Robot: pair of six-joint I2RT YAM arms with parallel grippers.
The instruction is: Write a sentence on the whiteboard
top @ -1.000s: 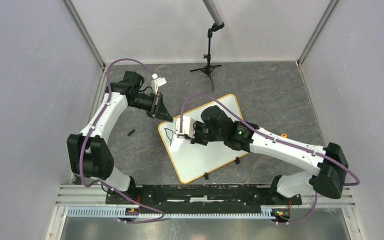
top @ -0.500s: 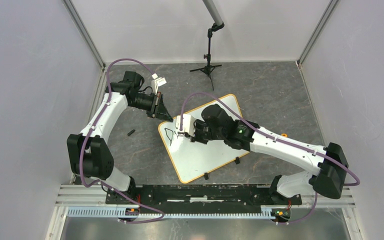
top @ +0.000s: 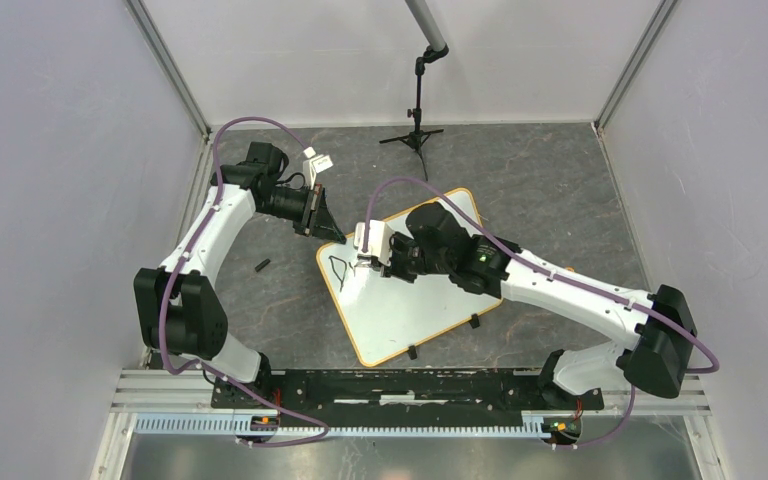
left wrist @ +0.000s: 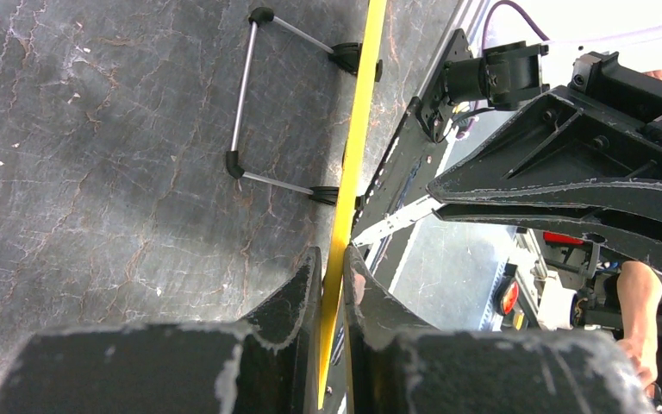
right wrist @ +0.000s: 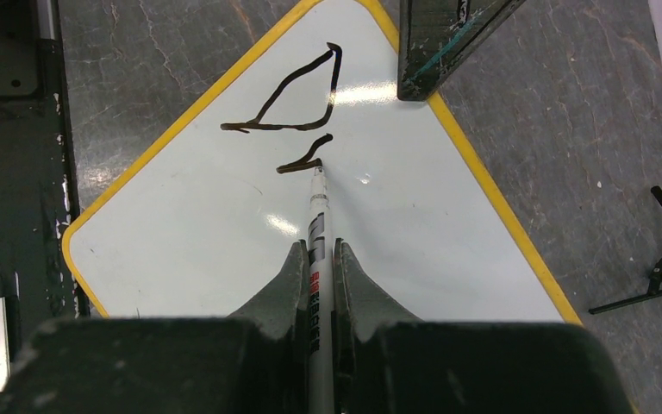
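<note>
The whiteboard (top: 400, 312) lies tilted on the dark table, white with a yellow-orange rim (left wrist: 355, 129). My left gripper (top: 332, 233) is shut on the rim at the board's far left corner; the rim runs between its fingertips (left wrist: 332, 259). My right gripper (right wrist: 318, 246) is shut on a white marker (right wrist: 318, 216), whose tip touches the board (right wrist: 224, 233). Of the sentence, black lettering (right wrist: 297, 99) shows as a triangular closed shape, with a short stroke (right wrist: 304, 153) ending at the tip. From above the marks (top: 338, 266) sit just left of the right gripper (top: 365, 263).
A small black piece (top: 262, 265) lies on the table left of the board. A black tripod (top: 416, 135) stands at the back. Two black clips (top: 474, 321) sit on the board's near edge. A small orange item (top: 567, 271) lies by the right arm. Walls close both sides.
The right gripper has carried the marker a little toward the far side, and the black marks have grown, with a short stroke added. The left arm has not moved.
</note>
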